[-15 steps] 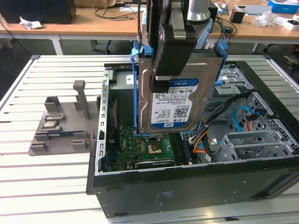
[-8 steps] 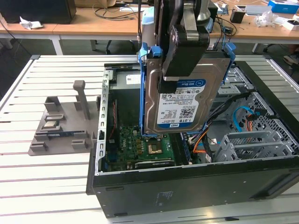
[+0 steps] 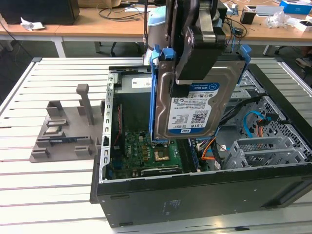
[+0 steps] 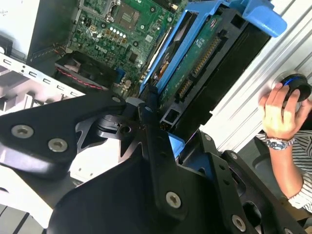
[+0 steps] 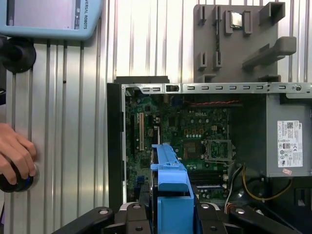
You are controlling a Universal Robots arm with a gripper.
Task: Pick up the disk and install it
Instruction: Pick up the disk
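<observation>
The jaws are pressed together on the disk [image 3: 195, 114], holding it upright just above the open computer case [image 3: 195, 204], which lies on the slatted metal worktop [image 3: 48, 195], with wooden desks [image 3: 87, 27] behind the case.

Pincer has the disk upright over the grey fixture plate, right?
No: the exterior view shows the pincer holding the disk upright over the open computer case; the grey fixture plate lies beside it.
</observation>
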